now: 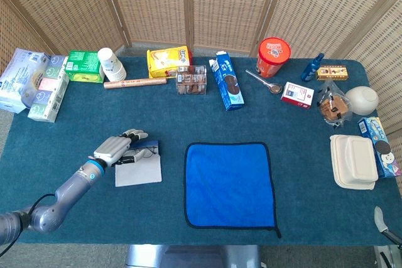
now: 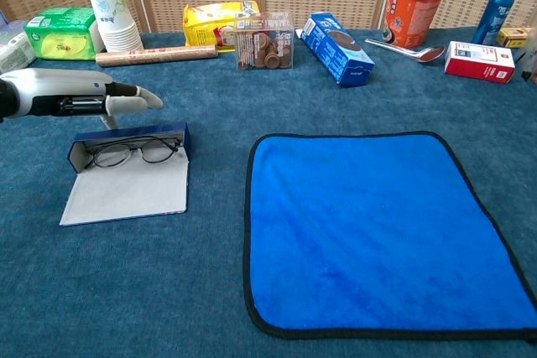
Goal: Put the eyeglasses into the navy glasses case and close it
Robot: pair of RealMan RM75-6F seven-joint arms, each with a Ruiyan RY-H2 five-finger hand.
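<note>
The glasses (image 2: 132, 153) lie in the open case (image 2: 126, 175) near the table's left edge. The left hand (image 2: 63, 94) hovers behind, fingers extended, empty. A clumsy flap push could slide the case or pinch the frames.

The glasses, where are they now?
In the chest view, the thin-framed eyeglasses lie inside the open navy glasses case on the table's left side, left of the blue cloth.

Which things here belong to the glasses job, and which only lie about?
For the job:
- eyeglasses, lying in the case
- navy glasses case, lid open
- left hand, above the case, holding nothing

Lying about:
- blue cloth
- paper cups
- red tub
- cookie box
</note>
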